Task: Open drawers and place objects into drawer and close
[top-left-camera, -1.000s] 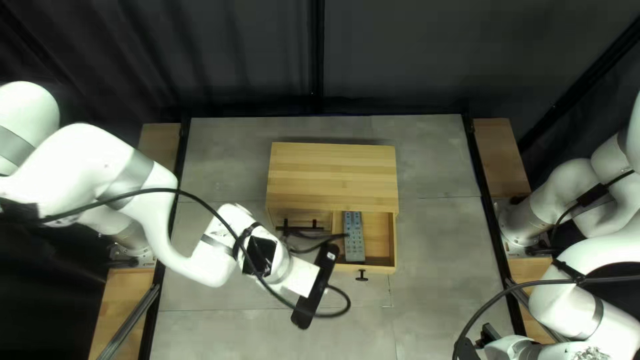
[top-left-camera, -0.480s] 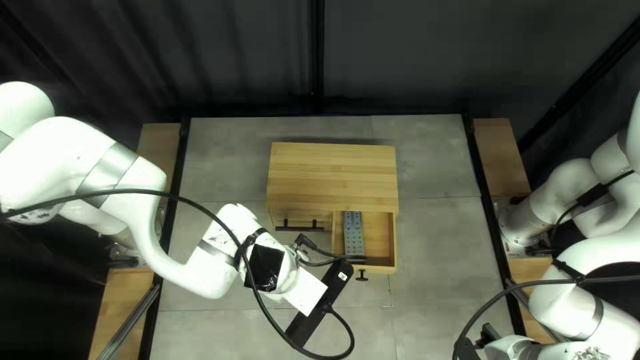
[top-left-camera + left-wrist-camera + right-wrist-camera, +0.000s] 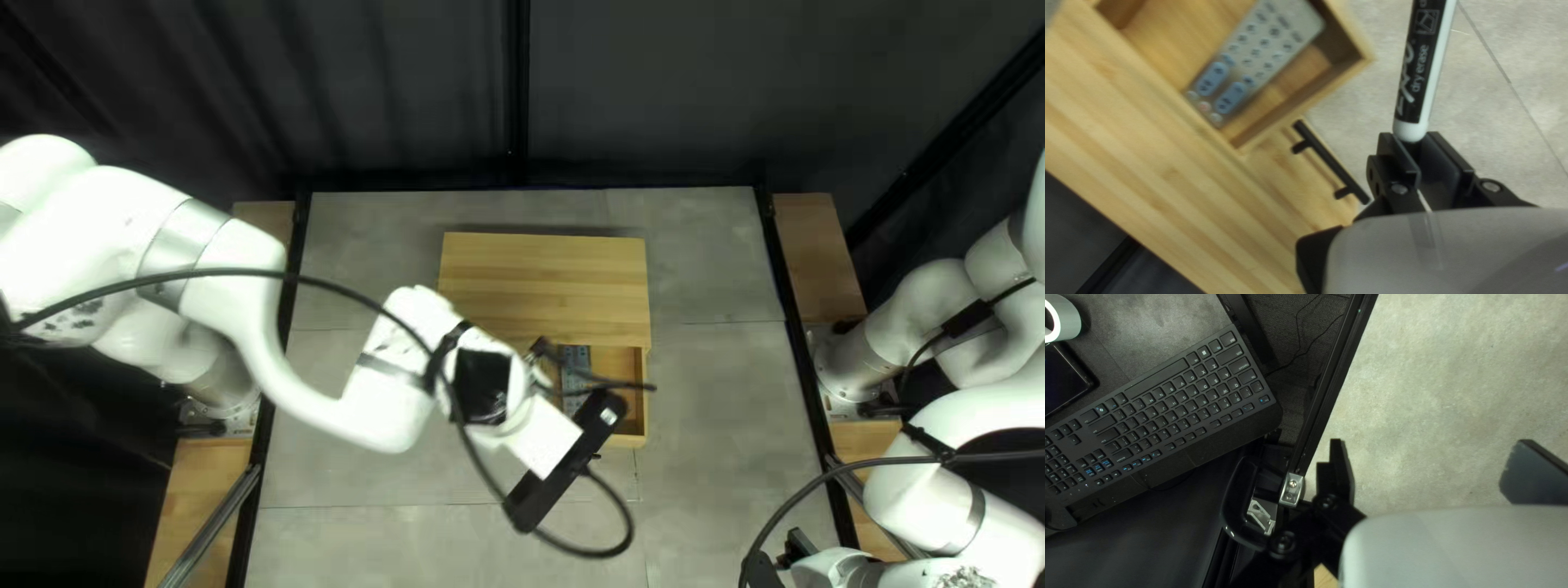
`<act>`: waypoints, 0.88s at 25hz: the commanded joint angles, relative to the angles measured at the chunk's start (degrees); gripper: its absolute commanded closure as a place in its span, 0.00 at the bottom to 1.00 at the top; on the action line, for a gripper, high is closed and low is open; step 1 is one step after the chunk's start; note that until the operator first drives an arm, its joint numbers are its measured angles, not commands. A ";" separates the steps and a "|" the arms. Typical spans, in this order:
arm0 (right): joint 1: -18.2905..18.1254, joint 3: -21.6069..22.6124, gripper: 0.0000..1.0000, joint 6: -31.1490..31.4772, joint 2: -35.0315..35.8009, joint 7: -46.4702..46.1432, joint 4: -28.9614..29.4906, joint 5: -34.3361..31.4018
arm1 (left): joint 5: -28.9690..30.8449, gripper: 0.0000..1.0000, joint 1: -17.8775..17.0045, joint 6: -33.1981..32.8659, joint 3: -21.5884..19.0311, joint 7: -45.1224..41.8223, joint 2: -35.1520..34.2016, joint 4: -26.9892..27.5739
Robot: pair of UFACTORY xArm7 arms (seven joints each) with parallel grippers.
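Left hand (image 3: 1414, 142), clamped on a marker (image 3: 1421, 65) beside the open drawer (image 3: 1307, 103), should carry it in high, then lower it flat alongside the remote (image 3: 1263, 54) (right hand (image 3: 1430, 443) spread apart).

Marker (image 3: 1422, 65) is black and white, cabinet (image 3: 544, 272) striped tan.

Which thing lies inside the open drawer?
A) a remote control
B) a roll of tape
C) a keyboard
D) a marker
A: the remote control, with its rows of buttons, lies between the wooden walls of the open drawer, while the marker is outside it, held in the left end effector.
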 commanded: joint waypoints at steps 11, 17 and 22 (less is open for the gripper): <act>0.00 0.00 0.00 0.00 0.00 0.00 0.00 0.00 | -2.25 1.00 3.30 2.56 2.02 1.04 8.80 8.70; 0.00 0.00 0.00 0.00 0.00 0.00 0.00 0.00 | -3.19 1.00 3.64 2.69 1.97 0.71 11.50 11.56; 0.00 0.00 0.00 0.00 0.00 0.00 0.00 0.00 | -3.48 0.94 4.08 3.14 1.98 1.75 12.67 13.20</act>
